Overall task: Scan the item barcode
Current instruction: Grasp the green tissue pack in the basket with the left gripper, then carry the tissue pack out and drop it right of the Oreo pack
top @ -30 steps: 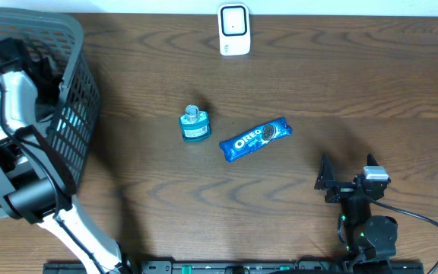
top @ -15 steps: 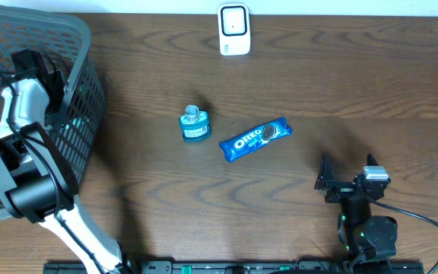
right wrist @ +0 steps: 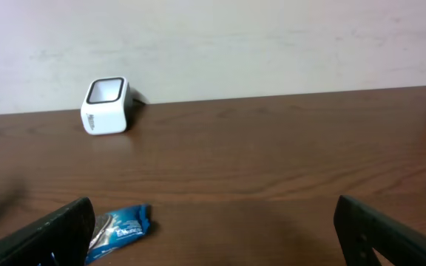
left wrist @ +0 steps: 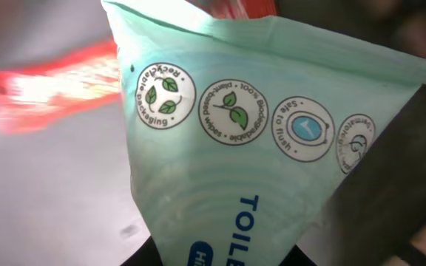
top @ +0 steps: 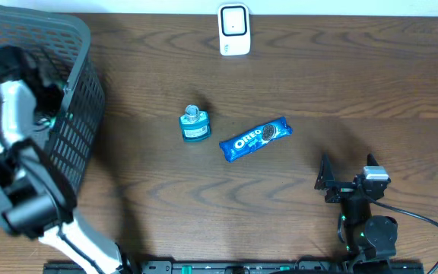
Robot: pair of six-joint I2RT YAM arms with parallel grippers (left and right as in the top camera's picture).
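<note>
left gripper (top: 46, 106) is down inside the grey basket (top: 78, 144), far left of the scanner (top: 233, 29). a mint-green packet (left wrist: 250, 170) with round eco badges fills its wrist view, right at the lens. whether the jaws have it clamped, i cannot tell. right gripper (right wrist: 214, 214) hangs well in front of the scanner, off to its right, fingers spread wide, nothing between them. blue bottle (top: 194, 125) and oreo pack (top: 255, 138) lie in front of the scanner, close together, not touching.
</note>
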